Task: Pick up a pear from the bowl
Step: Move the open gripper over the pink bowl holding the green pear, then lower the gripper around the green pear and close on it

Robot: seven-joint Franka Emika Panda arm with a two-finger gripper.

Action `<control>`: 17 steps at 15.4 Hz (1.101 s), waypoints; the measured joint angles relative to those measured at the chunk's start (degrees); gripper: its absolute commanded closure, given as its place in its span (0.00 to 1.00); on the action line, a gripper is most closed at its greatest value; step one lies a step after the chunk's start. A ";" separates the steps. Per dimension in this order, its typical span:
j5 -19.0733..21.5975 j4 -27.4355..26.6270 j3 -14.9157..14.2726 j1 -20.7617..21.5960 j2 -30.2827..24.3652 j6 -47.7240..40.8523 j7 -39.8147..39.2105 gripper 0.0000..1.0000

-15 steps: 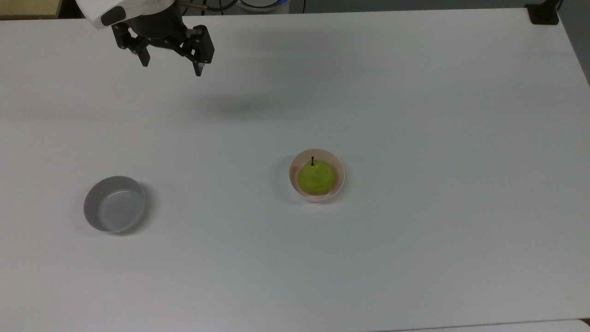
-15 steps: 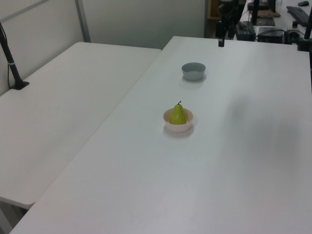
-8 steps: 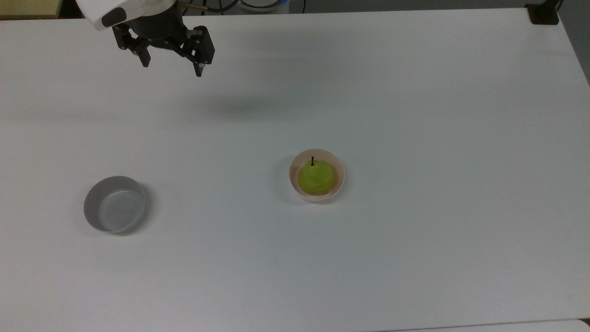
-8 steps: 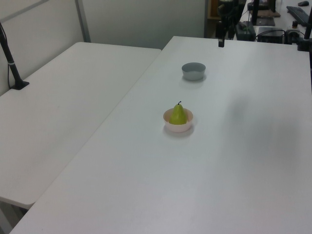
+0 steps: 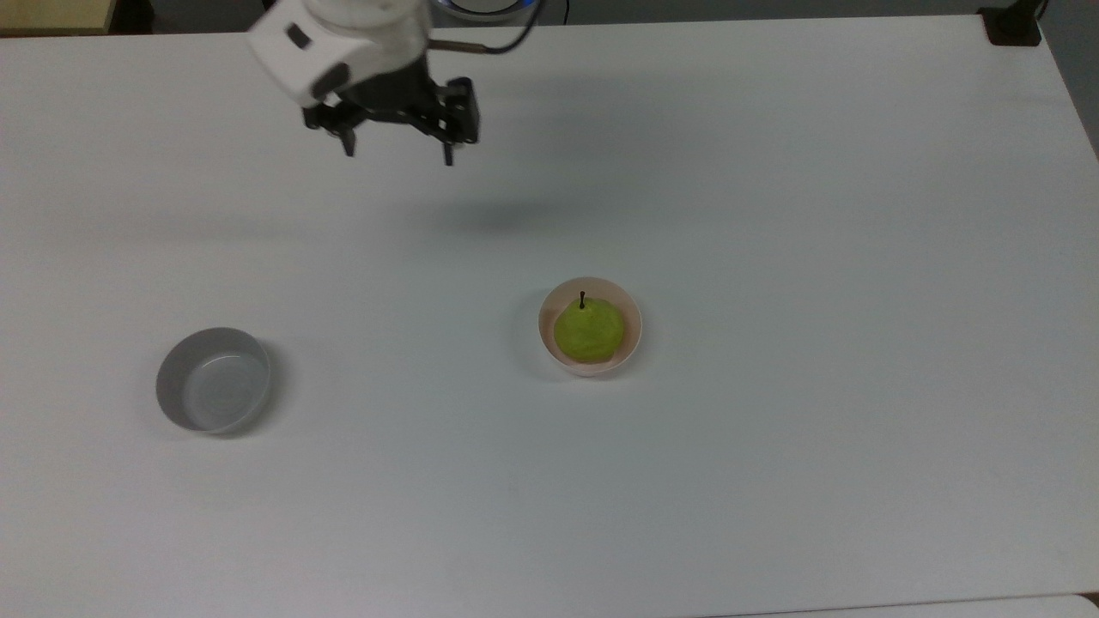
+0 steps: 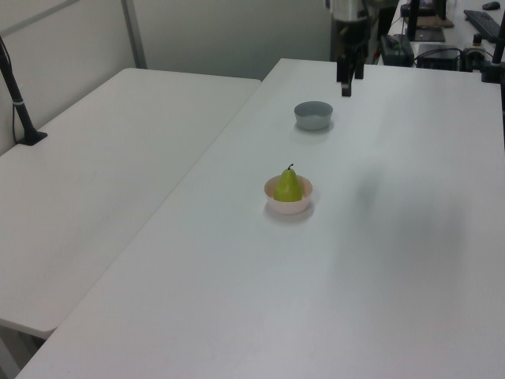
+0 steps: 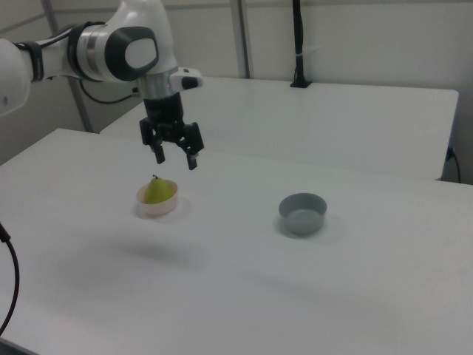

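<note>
A yellow-green pear (image 5: 589, 330) (image 6: 288, 186) (image 7: 154, 191) with a dark stem stands upright in the pale pink bowl (image 5: 631, 311) (image 6: 304, 204) (image 7: 158, 207) near the table's middle. My gripper (image 5: 397, 154) (image 6: 346, 91) (image 7: 175, 160) hangs open in the air, nothing between its fingers. In the top view it is up and to the left of the bowl, well apart from it. In the right view it hovers just above and right of the pear.
A grey bowl (image 5: 172, 378) (image 6: 313, 115) (image 7: 302, 213) sits alone toward the top view's left. A second white table (image 6: 95, 181) adjoins on the left view's left, with a black post (image 6: 16, 95) on it. A dark clamp (image 5: 1013, 26) sits at the top view's far right corner.
The gripper has moved toward the top view's right and slightly down, closer to the pink bowl. It now shows more in the left view. Pear and bowls have not moved.
</note>
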 measured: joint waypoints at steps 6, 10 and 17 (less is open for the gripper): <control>2.16 0.82 -0.16 9.19 5.78 10.83 4.63 0.00; 2.43 1.83 -0.16 10.65 9.24 14.29 4.96 0.00; 2.44 3.06 -0.12 12.56 17.63 19.39 5.04 0.00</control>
